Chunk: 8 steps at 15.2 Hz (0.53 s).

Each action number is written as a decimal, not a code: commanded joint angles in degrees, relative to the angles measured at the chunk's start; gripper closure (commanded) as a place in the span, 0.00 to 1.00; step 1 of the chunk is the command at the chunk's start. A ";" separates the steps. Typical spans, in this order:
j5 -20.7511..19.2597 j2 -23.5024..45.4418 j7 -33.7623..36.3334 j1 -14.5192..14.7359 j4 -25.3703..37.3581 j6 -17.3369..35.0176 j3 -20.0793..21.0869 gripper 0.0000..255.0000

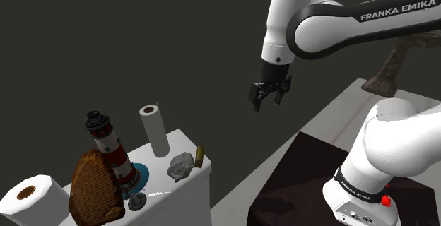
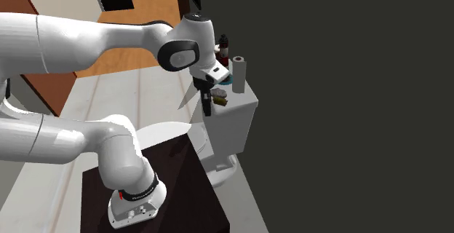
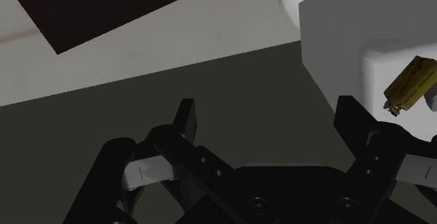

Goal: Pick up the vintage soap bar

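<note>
**Open gripper in the air, off the tank's edge**

The black gripper hangs empty above and beyond the tank's edge, its fingers spread wide and touching nothing. The soap, a small olive-brown block with flat faces, sits at the edge of the smooth white tank lid nearest the gripper, just beside a crumpled grey lump. Farther along stand a white paper roll, a red-and-white striped lighthouse and a rough brown slab.

Shoulder view looks down beside the stand, second from behind (sharing tank).
</note>
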 commanded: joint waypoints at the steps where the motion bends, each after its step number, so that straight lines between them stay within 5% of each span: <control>1: 2.58 2.27 4.55 0.53 -0.97 4.62 2.74 0.00; 8: 8.46 14.25 18.31 0.44 -0.69 20.96 11.61 0.00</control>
